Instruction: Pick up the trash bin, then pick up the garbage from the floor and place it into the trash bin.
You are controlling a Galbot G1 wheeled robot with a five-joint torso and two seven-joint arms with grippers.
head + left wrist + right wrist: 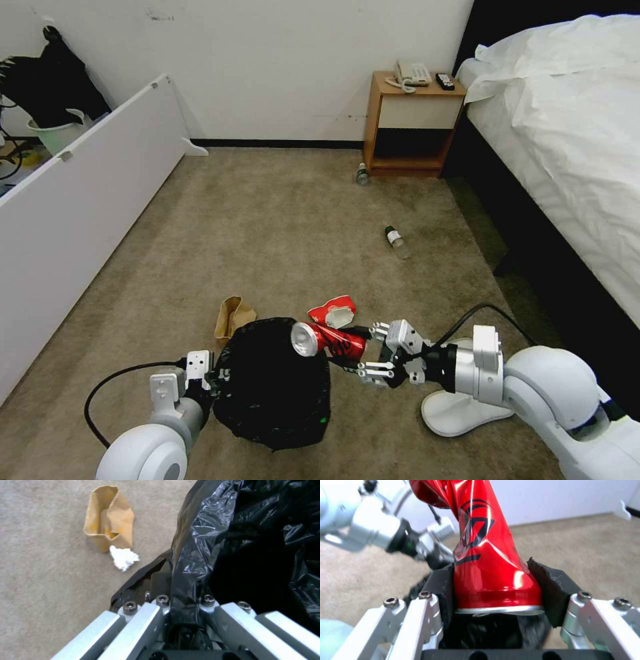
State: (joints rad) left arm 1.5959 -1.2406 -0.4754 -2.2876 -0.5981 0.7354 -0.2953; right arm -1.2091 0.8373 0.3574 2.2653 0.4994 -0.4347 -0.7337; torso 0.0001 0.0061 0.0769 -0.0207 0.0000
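The right tool (363,350) pinches a crushed, glossy red aluminium can (328,339) by its base. The can's long axis runs level, its silver end reaching over the near rim of the small round bin lined with a crinkly black plastic bag (273,380). The left tool (217,375), pressed together on the liner's opposite edge, holds that bin above the beige-brown carpet (280,227). Release looks close.

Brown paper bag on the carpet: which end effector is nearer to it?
Left. The left end effector grips the trash bin rim just beside the brown paper bag. The right end effector, holding a crushed red can, sits across the bin from it.
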